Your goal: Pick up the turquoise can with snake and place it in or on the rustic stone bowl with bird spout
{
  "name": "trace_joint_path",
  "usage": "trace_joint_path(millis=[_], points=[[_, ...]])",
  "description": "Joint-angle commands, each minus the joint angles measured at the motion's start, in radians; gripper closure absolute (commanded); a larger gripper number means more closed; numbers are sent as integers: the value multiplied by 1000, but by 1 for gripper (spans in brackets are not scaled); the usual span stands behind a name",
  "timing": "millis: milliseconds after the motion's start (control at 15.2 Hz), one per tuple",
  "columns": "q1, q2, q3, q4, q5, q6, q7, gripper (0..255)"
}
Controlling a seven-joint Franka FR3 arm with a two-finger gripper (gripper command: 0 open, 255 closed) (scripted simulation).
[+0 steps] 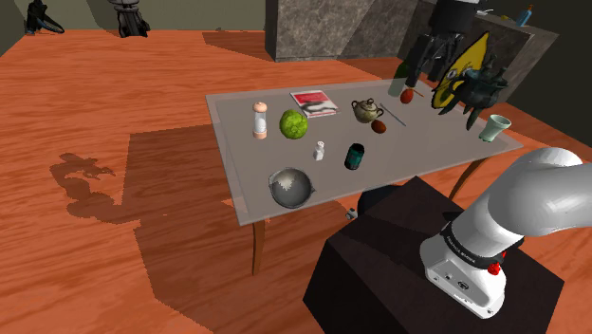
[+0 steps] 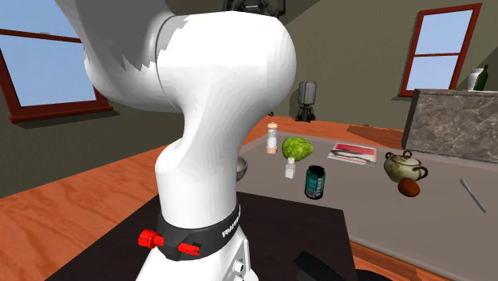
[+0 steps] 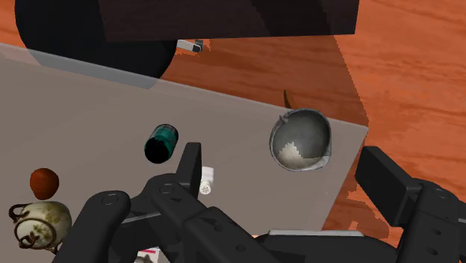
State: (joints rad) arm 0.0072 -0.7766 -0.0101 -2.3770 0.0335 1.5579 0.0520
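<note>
Looking along the hand in the wrist view, the gripper (image 3: 284, 176) is spread wide. Its two black fingers (image 3: 191, 161) stand well apart, and it isn't gripping or touching anything. It's hanging high over the grey table (image 3: 89, 112), so everything on it sits well below the fingertips.

The turquoise can (image 1: 354, 156) is upright on the table, on the side nearest the robot's stand (image 1: 398, 256). It's dark teal with a dark top, and I can't make out any snake on it from here. A small white shaker (image 1: 321, 150) sits just beside it, on the shoulder view's left. In the wrist view the shaker (image 3: 207, 181) shows right next to one finger, but it's down on the table and the finger isn't touching it.

The stone bowl (image 1: 290, 187) is grey and rough looking, and it sits near the table's corner. It's apart from the can, toward the shoulder view's lower left, and nothing is in it.

In the shoulder view the gripper (image 1: 434, 64) only looks to be over the far end of the table because it's so high, well above both the can and the bowl.

Other stuff on the table:
- a green lumpy ball (image 1: 294, 122)
- a tall white bottle (image 1: 259, 120)
- a magazine (image 1: 314, 102)
- a little teapot (image 1: 366, 110), with a reddish-brown ball (image 1: 379, 126) just beside it

In the second exterior view the can (image 2: 316, 182) shows just past the big white arm (image 2: 207, 120).
</note>
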Motion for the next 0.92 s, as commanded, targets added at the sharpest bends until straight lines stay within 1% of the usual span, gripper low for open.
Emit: trace_joint_path(millis=[0,462,858], points=[[0,0,0,0,0,0,0,0],[-26,93,-58,-143,-46,241,-71,0],[-47,238,-112,-213,-78,462,-131,0]])
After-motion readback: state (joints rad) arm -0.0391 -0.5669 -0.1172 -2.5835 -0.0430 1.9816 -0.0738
